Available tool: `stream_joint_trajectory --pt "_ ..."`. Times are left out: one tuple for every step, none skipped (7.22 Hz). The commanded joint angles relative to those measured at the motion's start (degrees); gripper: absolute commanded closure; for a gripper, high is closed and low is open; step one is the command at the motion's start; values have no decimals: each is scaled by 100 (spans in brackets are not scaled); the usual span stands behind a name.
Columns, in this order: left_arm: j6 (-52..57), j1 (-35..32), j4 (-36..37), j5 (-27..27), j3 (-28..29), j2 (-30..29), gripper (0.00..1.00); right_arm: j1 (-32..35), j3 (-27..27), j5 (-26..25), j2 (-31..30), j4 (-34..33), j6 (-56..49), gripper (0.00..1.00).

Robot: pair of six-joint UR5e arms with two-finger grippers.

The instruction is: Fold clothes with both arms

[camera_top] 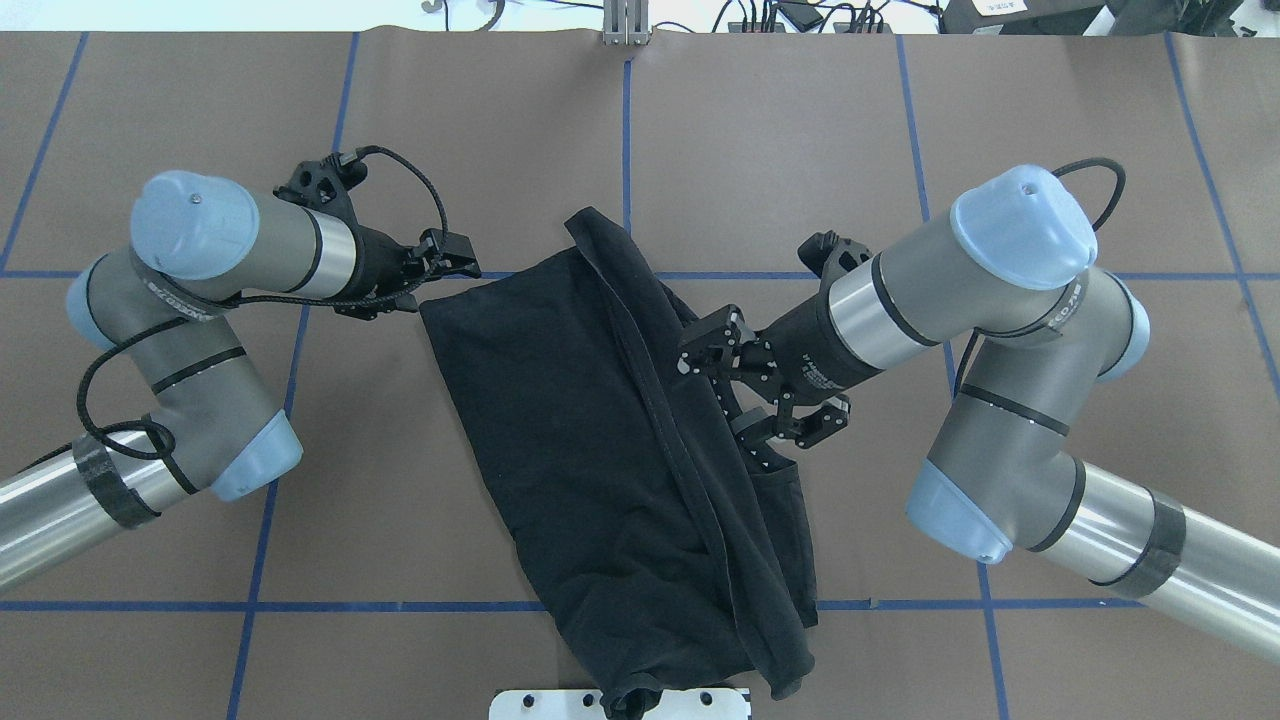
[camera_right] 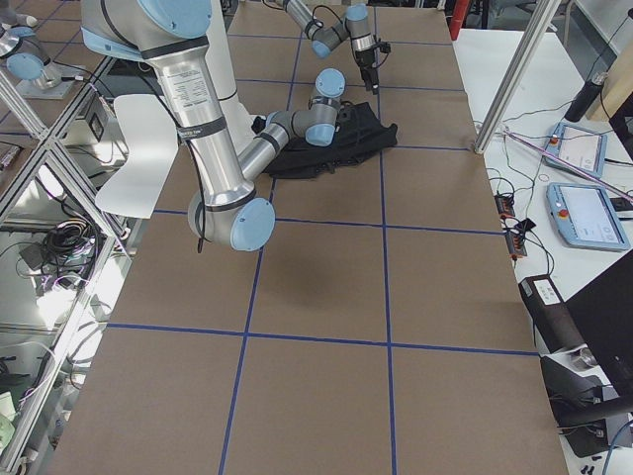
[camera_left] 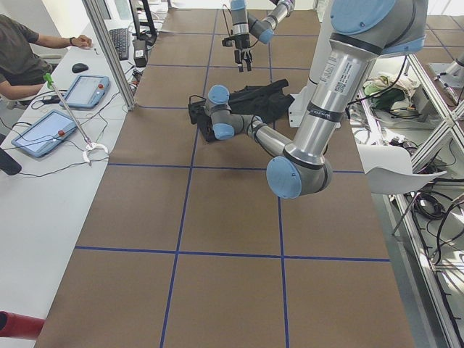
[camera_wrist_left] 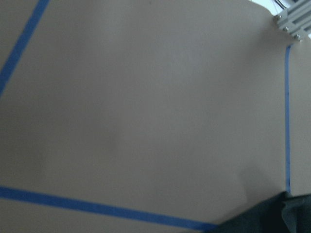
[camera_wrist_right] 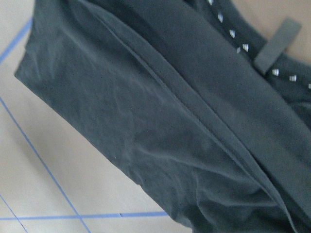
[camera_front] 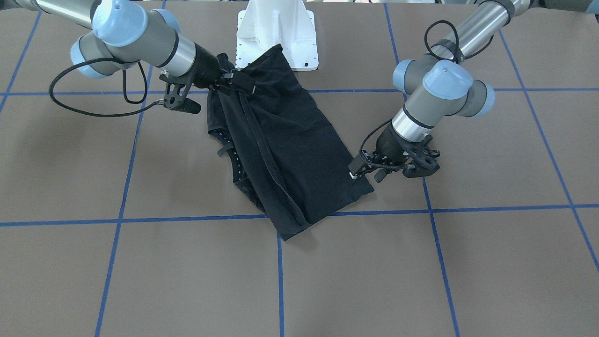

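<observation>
On the surface (camera_top: 380,520) a black T-shirt (camera_top: 560,420) is overhung by the spread-jawed right gripper (camera_top: 738,385); the left gripper's (camera_top: 440,268) jaws are spread too.

The T-shirt (camera_top: 560,420) is lying on the table (camera_top: 400,650), one end overlapping the pedestal base (camera_top: 530,703). The left gripper (camera_top: 450,265) is hovering beside its far-left corner, and the right gripper (camera_top: 705,345) is hanging over its right edge.
</observation>
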Motion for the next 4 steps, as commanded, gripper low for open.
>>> stream_joint_trajectory --pt "-236 193 1 14 1 83 2 188 -41 -251 23 -13 -283 0" --pt "-210 193 9 14 45 162 2 188 -41 -331 23 -13 -283 0" --pt "-192 193 18 22 89 189 2 188 -41 -357 23 -13 -283 0" --pt "-192 202 27 31 150 171 4 188 -41 -375 23 -13 -292 0"
